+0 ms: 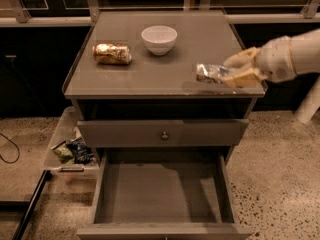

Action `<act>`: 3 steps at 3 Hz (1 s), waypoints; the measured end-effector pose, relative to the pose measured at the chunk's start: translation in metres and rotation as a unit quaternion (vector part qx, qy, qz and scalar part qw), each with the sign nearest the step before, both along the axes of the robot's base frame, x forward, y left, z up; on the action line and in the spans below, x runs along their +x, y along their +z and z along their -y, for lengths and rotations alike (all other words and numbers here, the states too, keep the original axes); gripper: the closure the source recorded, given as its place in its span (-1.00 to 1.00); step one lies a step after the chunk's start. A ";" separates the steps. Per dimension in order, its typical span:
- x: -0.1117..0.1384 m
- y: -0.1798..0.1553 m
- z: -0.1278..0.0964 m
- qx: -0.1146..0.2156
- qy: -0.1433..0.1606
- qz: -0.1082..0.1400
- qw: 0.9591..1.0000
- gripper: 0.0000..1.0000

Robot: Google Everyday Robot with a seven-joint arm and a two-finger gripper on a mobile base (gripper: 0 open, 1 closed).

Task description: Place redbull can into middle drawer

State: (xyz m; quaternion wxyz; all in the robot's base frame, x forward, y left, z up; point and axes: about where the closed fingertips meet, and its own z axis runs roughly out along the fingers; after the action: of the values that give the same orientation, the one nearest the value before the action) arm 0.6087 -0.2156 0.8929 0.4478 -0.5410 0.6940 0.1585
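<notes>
My gripper (235, 71) reaches in from the right and is shut on the redbull can (211, 73), a slim silver can held sideways just above the front right part of the cabinet top (150, 74). The middle drawer (162, 194) stands pulled open below, and its flat floor is bare. The can is above and slightly right of the drawer, over the cabinet's front edge.
A gold-orange can (112, 54) lies on its side at the left of the top. A white bowl (159, 39) stands at the back middle. The upper drawer front with a round knob (164, 135) is closed. A bin of clutter (70, 149) sits on the floor at left.
</notes>
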 end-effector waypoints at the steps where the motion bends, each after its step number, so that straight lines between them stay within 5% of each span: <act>1: -0.042 -0.032 0.005 -0.006 -0.003 -0.009 1.000 1.00; 3: -0.078 -0.089 0.009 -0.002 -0.027 -0.049 0.998 1.00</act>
State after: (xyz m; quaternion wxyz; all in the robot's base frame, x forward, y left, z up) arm 0.5305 -0.2250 0.8038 0.4160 -0.5151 0.7296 0.1712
